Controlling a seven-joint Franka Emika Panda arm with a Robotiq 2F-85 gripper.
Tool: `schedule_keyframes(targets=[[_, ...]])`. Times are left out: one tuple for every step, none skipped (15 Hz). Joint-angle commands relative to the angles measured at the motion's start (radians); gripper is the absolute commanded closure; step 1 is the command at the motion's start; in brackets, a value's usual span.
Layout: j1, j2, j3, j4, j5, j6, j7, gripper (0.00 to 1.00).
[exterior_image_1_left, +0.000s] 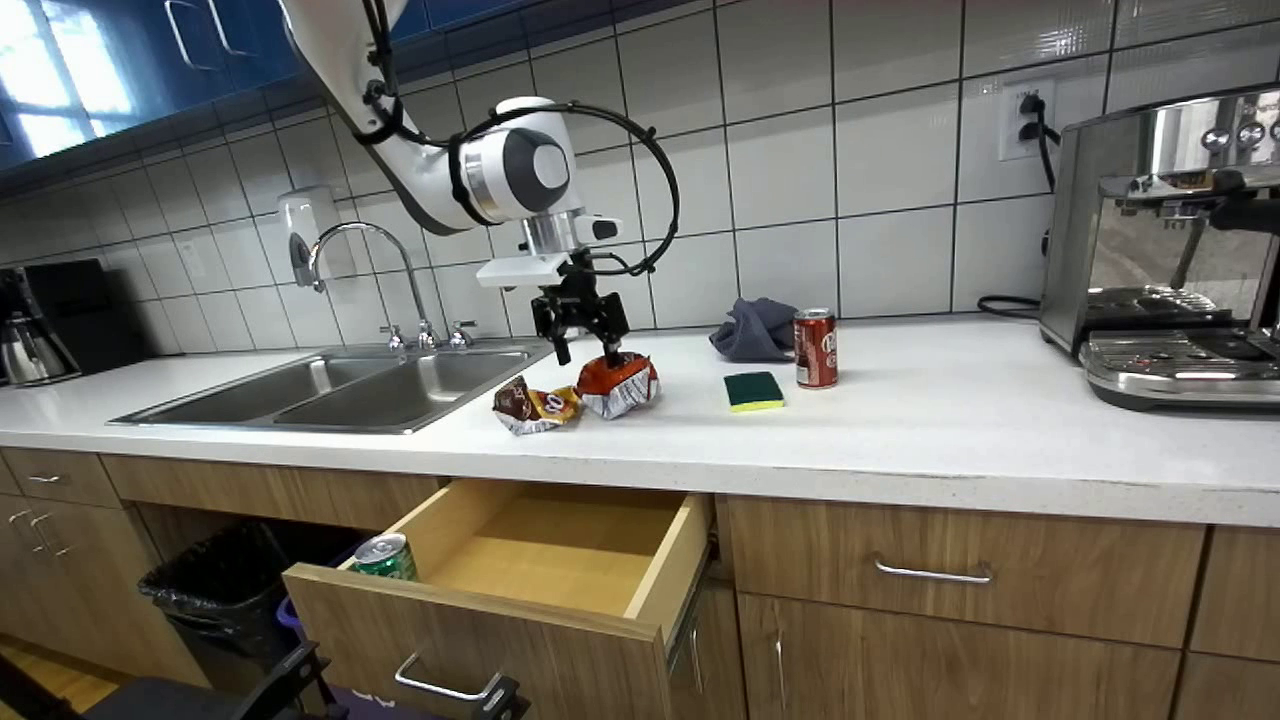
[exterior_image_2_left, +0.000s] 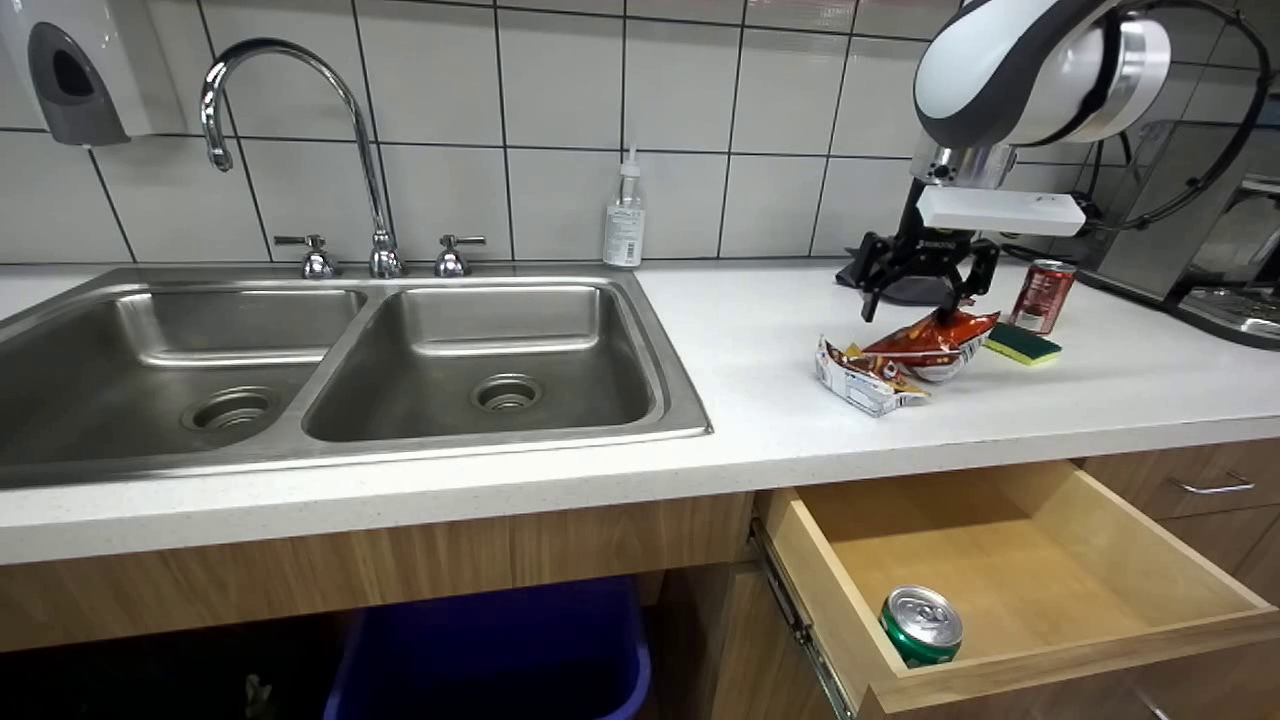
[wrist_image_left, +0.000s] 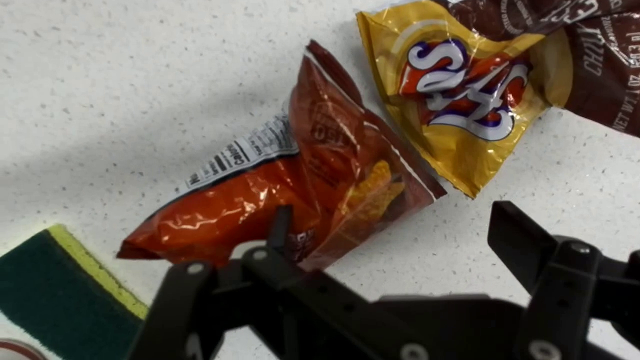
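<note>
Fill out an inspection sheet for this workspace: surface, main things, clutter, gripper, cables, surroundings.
Surface: speckled white countertop; spills, nothing seen.
Main things: orange-red snack bag and brown-and-yellow snack bag, lying crumpled side by side.
Clutter: green-and-yellow sponge, upright red can, bunched dark cloth.
Gripper: open, holding nothing, nearest the orange-red snack bag; contact cannot be told.
Cables: black cable looped beside the arm; black cord at the wall outlet.
Surroundings: open drawer with a green can inside, double sink, espresso machine.
</note>
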Motion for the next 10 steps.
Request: schedule_keyframes(targets=[[0.002,0.017,-0.005,0.037,0.018,-0.018,0.030,0.00],[0.001,0.019,-0.005,0.039,0.019,-0.018,0.033,0.00],[0.001,0.020,-0.006,0.040,0.020,-0.018,0.036,0.00],[0.000,0.022,-0.006,0.042,0.021,-0.018,0.038,0.00],[0.000,0.022,-0.007,0.042,0.022,-0.017,0.040,0.00],[0.000,0.022,-0.007,0.043,0.023,-0.017,0.042,0.00],[-0.001,0.021,-0.008,0.043,0.024,-0.016,0.043,0.00],[-0.001,0.020,-0.009,0.043,0.027,-0.016,0.043,0.00],[-0.001,0.020,-0.009,0.044,0.029,-0.016,0.042,0.00],[-0.002,0.020,-0.009,0.045,0.033,-0.016,0.041,0.00]])
